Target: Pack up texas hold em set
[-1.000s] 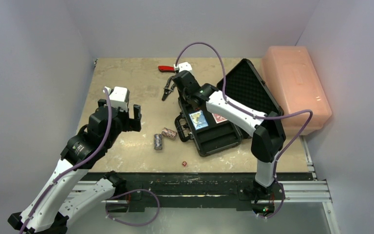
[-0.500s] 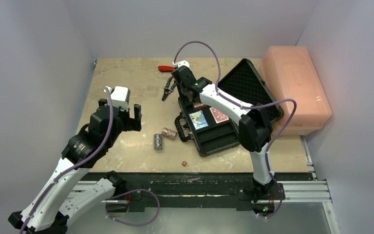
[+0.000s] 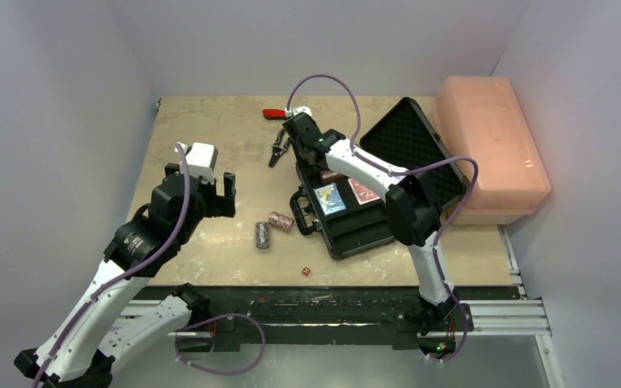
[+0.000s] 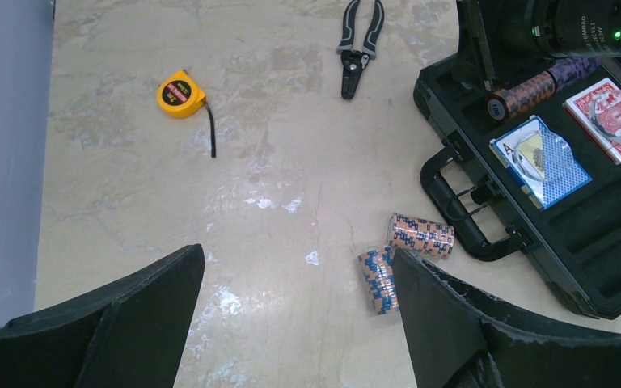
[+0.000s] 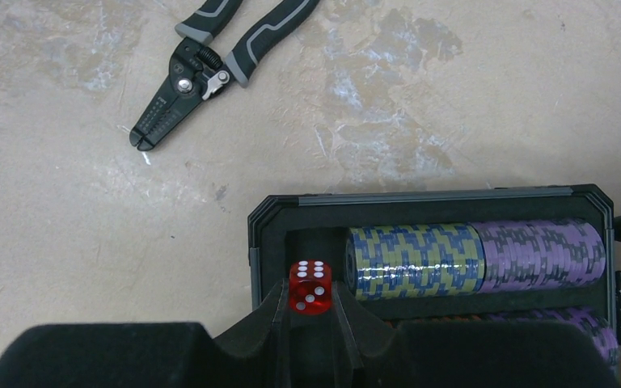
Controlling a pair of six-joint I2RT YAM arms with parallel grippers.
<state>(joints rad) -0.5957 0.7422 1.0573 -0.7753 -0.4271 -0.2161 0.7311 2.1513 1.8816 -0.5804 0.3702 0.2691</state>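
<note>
Soft, even, bright light falls from above in all three views, leaving only faint short shadows on the pale table (image 3: 210, 137), while the pink box (image 3: 493, 137) at the upper right of the top view has a washed-out sheen. In the left wrist view the left gripper (image 4: 297, 259) is a near-black shape along the bottom edge, and the wrap on the blue deck (image 4: 542, 158) glints. In the right wrist view the die (image 5: 310, 286) and pliers (image 5: 187, 77) are sharp; the right gripper (image 5: 310, 311) below is dark and featureless.

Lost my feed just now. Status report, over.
Left gripper open above table. Right gripper shut on red die over open case. Two chip stacks, loose die outside case. Nothing blocking.
</note>
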